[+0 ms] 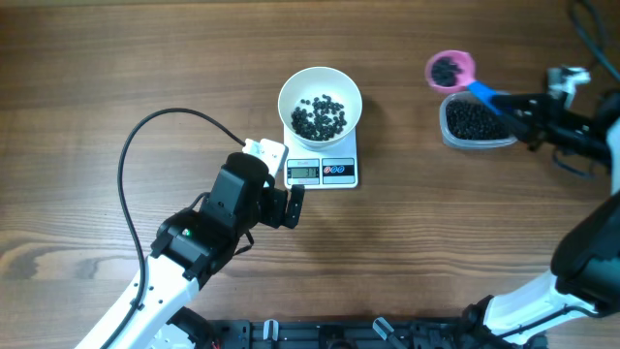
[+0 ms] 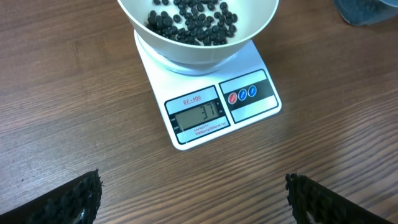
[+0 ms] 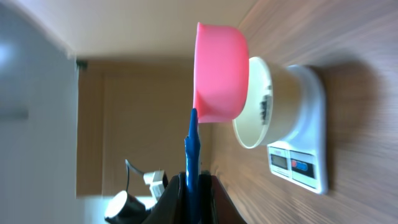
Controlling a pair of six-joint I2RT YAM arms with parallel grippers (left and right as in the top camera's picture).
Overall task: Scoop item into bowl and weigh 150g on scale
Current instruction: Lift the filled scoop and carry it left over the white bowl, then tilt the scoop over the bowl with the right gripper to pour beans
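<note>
Open tabletop (image 1: pixel 407 223) between scale (image 1: pixel 334 173) and tub (image 1: pixel 477 124) — left gripper (image 1: pixel 283 206) (jaws wide) near the scale's front edge.

Robotics lab, wood-grain table (image 1: pixel 77 58), black cable (image 1: pixel 179 111), beige wall (image 3: pixel 124 37)

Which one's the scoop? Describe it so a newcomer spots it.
On the wooden table, go to the clear tub of black beans at the right of the overhead view. Just above the tub's left end in that picture is the scoop, held by the right claw. It is the only pink thing: a small round cup on a blue handle, carrying a few beans.
</note>
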